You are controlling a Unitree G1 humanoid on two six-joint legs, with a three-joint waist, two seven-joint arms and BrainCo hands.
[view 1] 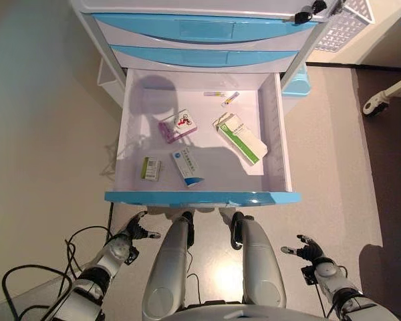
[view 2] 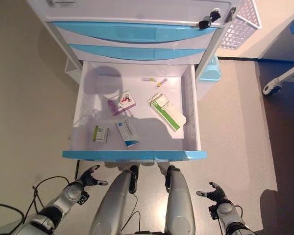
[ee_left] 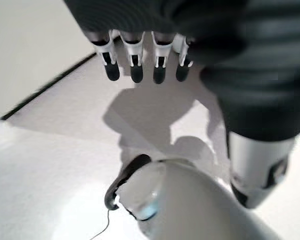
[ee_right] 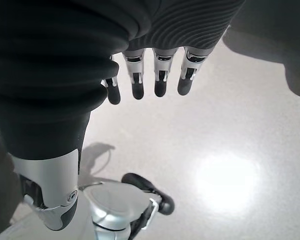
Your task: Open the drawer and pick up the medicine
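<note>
Blue-fronted drawer point(view 1: 200, 198) is standing pulled open, holding a green-striped medicine box point(view 1: 240, 138), a pink box point(view 1: 177, 126), two smaller boxes and two small tubes. Below the drawer, left hand point(view 1: 135, 229) and right hand point(view 1: 310, 251) are hanging. Wrist views are showing both hands' fingers relaxed, empty, over floor.

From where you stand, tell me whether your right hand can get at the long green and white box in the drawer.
Probably yes. The drawer is pulled out and open on top, and the green and white box lies uncovered on its right side. The right hand hangs open, low beside the drawer front, so it must rise over that first.
</note>
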